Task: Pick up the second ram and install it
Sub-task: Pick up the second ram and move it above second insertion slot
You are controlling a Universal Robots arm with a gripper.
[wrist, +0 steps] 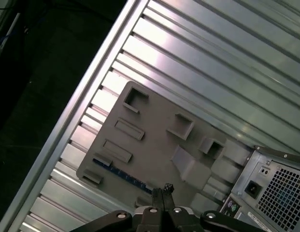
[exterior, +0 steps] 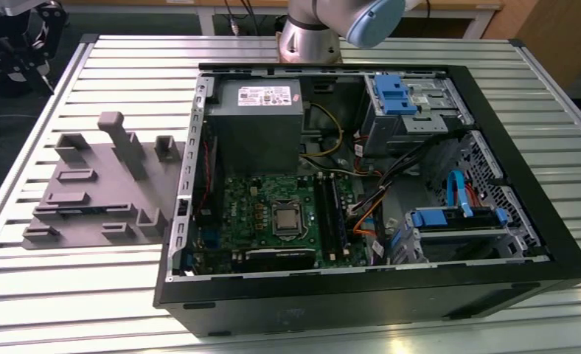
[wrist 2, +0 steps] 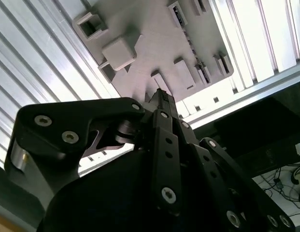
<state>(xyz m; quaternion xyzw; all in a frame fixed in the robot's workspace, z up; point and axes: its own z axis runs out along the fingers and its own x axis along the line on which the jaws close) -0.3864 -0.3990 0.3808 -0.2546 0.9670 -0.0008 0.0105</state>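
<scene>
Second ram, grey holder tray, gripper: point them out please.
second ram [wrist: 121, 174], first wrist view, middle of its blue edge.
grey holder tray [wrist: 154, 142], first wrist view, bare flat centre.
gripper [wrist: 164, 189], first wrist view, between fingertips.

The second ram [wrist: 121, 175] lies in the tray [exterior: 104, 195], exterior view's left of the case [exterior: 369, 295].

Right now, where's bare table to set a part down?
Slatted table is bare between the grey fixture and the far edge, and at the near corner on the exterior view's left. Narrow strip beside the case on the exterior view's right. Crowded: inside the case; the fixture holds the second ram.
</scene>
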